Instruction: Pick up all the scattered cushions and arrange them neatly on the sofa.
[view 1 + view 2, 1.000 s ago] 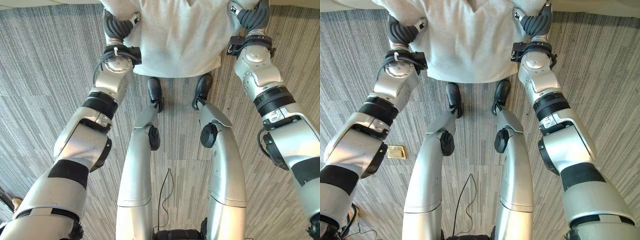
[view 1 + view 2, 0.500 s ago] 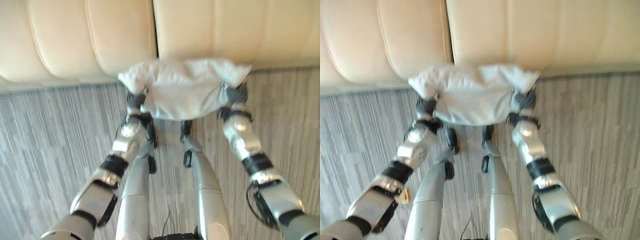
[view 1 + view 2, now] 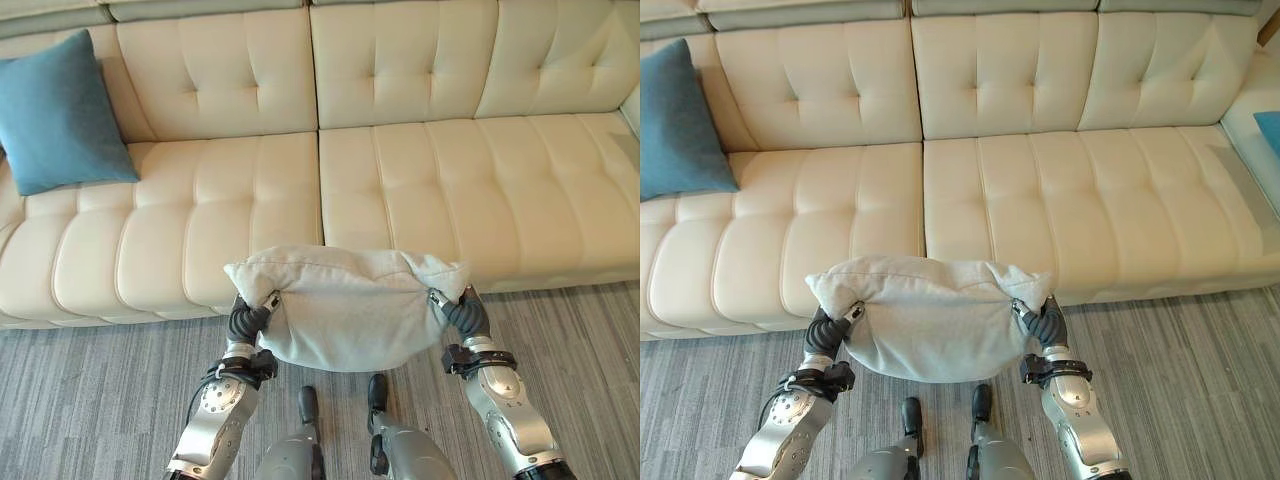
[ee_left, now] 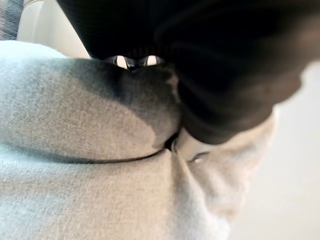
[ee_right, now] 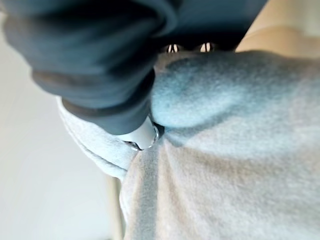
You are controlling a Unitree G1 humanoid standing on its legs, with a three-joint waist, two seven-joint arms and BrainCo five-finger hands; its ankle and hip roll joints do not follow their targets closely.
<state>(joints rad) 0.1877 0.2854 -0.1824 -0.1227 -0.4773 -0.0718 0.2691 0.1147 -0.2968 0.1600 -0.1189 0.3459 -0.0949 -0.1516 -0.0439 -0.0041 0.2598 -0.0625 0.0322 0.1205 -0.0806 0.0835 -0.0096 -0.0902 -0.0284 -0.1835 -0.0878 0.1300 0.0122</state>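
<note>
grey cushion [image 3: 345,318]: held up betw both hands, just in front of sofa [image 3: 400,200] seat edge
left hand [image 3: 250,318]: clamped on cushion's end
right hand [image 3: 462,315]: clamped on other end
blue cushion [image 3: 55,110]: on sofa's far left, vs backrest

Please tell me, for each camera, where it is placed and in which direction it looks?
Left eye view: on the head, looking down at the cream sofa, blue cushion and grey cushion; both arms show.
Right eye view: beside it, same scene.
Left wrist view: along the left hand, pressed into the grey cushion.
Right wrist view: along the right hand, likewise.
All share the grey cushion.
</note>
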